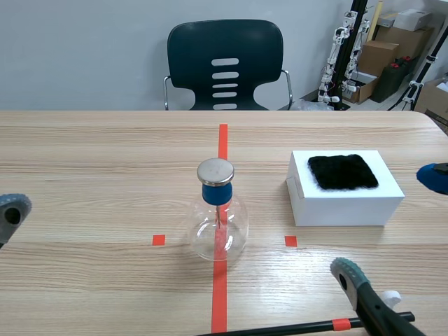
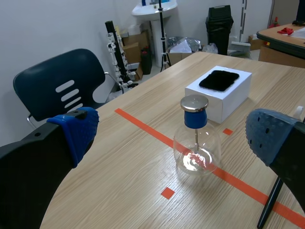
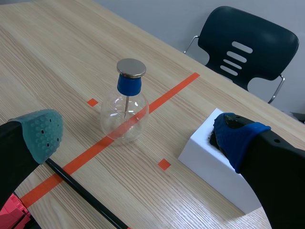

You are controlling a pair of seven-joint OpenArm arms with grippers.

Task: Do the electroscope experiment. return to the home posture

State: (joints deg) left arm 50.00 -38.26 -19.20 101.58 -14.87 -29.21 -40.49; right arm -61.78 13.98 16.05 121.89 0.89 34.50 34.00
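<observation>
Fingers of the left end effector (image 2: 174, 135) stand wide apart, released, with nothing between them. Ahead of it, on the desk (image 2: 119, 157), stands the electroscope (image 2: 196, 138): a clear round flask with a blue stopper and a flat metal cap, upright on the orange-red tape line. Beyond the flask sits a white box (image 2: 228, 98) with a black fur pad (image 2: 219, 79) on its top.

The right end effector (image 3: 138, 133) is likewise released, its blue and grey-green pads spread with nothing gripped. The electroscope stands ahead of it, apart from both fingers. The white box lies ahead beside the blue-padded finger, which partly hides it. A black rod (image 3: 81, 188) lies flat on the desk beneath the grey-green-padded finger; whether they touch cannot be told. Past the desk's far edge stands a dark chair (image 1: 225, 63).
</observation>
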